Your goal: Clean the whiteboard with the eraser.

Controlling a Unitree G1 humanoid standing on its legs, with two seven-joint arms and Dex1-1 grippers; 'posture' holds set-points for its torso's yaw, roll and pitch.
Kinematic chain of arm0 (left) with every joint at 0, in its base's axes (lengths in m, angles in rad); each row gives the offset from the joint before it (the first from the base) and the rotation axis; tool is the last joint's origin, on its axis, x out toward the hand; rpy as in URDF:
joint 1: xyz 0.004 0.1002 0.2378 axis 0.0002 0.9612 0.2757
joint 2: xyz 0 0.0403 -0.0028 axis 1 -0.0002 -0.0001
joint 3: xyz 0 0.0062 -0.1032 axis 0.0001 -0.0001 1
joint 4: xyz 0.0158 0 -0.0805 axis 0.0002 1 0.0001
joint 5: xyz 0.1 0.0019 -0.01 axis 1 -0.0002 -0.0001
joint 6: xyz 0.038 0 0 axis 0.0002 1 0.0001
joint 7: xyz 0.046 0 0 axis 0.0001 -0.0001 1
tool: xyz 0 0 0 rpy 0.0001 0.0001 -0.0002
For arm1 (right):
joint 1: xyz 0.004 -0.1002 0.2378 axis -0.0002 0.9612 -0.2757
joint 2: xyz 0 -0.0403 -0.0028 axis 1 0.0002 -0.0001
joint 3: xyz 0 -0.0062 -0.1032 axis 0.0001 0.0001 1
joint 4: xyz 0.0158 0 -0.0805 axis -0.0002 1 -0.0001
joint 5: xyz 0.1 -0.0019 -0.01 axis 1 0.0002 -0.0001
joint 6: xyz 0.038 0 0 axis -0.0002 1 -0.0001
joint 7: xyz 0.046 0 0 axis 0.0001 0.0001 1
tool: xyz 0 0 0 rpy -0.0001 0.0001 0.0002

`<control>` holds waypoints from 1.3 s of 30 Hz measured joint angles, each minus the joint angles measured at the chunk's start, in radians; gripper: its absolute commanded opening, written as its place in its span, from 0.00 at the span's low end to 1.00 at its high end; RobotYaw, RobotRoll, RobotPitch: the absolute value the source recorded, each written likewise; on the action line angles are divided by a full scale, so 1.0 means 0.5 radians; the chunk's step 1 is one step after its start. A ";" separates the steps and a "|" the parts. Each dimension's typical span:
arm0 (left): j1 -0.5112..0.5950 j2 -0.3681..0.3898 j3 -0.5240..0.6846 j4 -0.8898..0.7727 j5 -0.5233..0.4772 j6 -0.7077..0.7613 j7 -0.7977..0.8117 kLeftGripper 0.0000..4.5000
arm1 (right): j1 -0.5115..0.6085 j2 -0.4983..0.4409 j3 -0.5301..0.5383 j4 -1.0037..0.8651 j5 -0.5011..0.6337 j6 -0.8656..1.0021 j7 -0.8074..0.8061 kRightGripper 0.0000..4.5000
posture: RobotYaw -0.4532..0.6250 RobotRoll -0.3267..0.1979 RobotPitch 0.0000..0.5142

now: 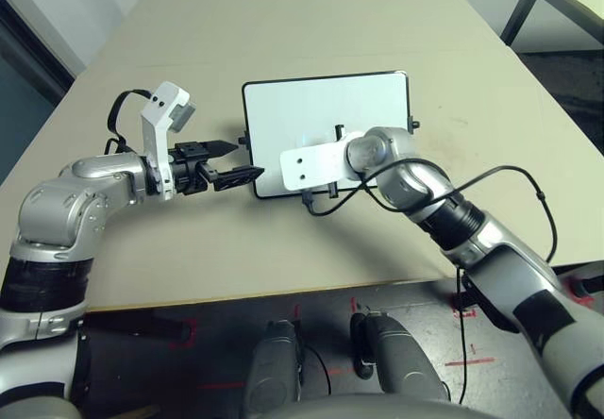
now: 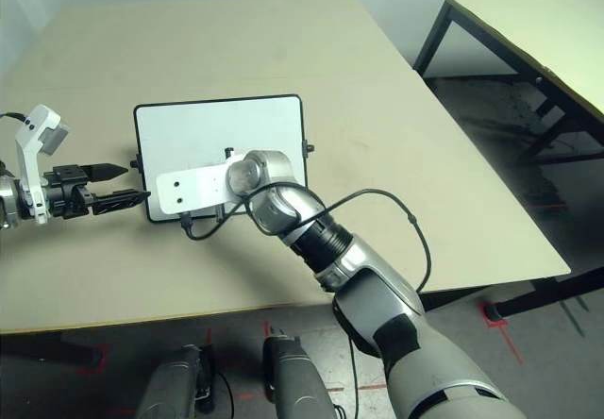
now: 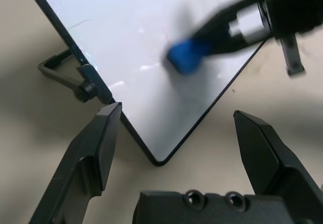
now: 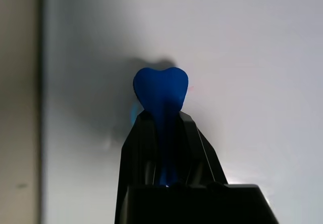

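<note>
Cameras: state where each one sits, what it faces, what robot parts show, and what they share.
Left eye view: head, looking down at the whiteboard; both forearms.
Right eye view: same head, same scene.
Left wrist view: behind the open left gripper, facing a board corner.
Right wrist view: behind the right gripper, shut on the eraser.
Shared: both wrist views show eraser and whiteboard.

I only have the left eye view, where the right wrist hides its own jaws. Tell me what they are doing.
Observer: The right gripper is shut on the blue eraser, which sticks out past the jaws over the whiteboard.
Operator: Report the left jaws too.
Observer: The left gripper is open, its jaws standing either side of the whiteboard's near corner, not touching it.
Operator: Check the board near that corner for marks.
Observer: The left wrist view shows only faint thin lines there, beside a small black knob on the frame.
</note>
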 measured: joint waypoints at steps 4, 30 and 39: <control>0.000 -0.001 0.000 0.000 0.001 0.005 0.002 1.00 | -0.114 0.022 -0.007 0.183 -0.002 -0.134 -0.067 0.09 | 0.44 0.62 0.28; 0.082 -0.001 0.025 -0.089 -0.049 0.040 0.054 1.00 | -0.151 -0.049 0.218 0.071 -0.242 -0.199 0.269 0.09 | 0.45 0.62 0.28; 0.084 -0.001 0.029 -0.084 -0.057 0.030 0.057 1.00 | 0.194 -0.320 0.279 -0.474 -0.299 -0.152 0.591 0.09 | 0.44 0.62 0.28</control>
